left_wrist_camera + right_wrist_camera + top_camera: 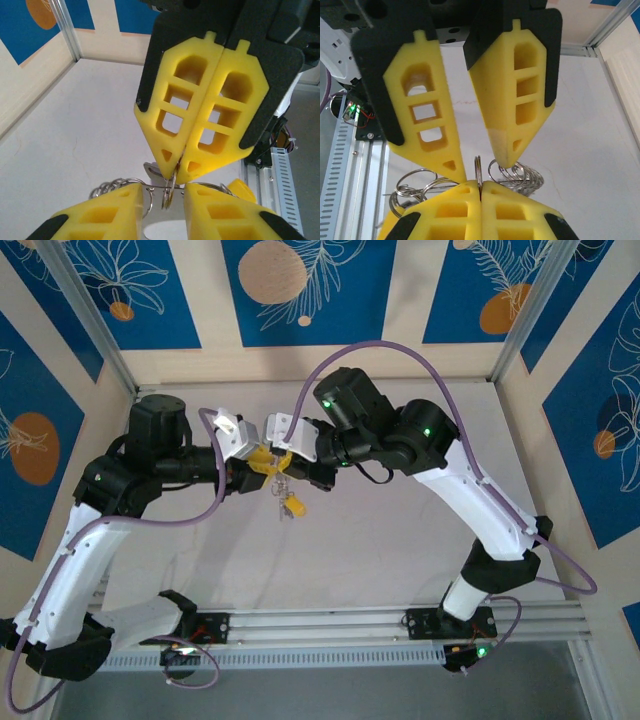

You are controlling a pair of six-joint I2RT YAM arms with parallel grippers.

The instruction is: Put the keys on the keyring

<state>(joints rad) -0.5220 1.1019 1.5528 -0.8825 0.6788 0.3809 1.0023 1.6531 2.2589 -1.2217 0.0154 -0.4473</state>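
Observation:
Both grippers meet tip to tip above the middle of the table. My right gripper (480, 186) is shut on a small silvery split ring (478, 170) that stands upright in its tips. My left gripper (162, 200) is open, one finger on each side of that ring. The keyring (152, 187), a thin grey wire hoop, runs across the gap between the left fingers. Several small rings (520, 175) are strung on it. A flat silvery key (151, 172) lies behind the wire. In the top view, keys (284, 488) and a yellow tag (293, 505) dangle beneath the grippers.
The pale table (400, 540) lies well below the hanging bundle. An aluminium rail (330, 625) with the arm bases runs along the near edge. Wooden and blue patterned walls (310, 290) close in the back and sides. A purple cable (420, 360) arches over the right arm.

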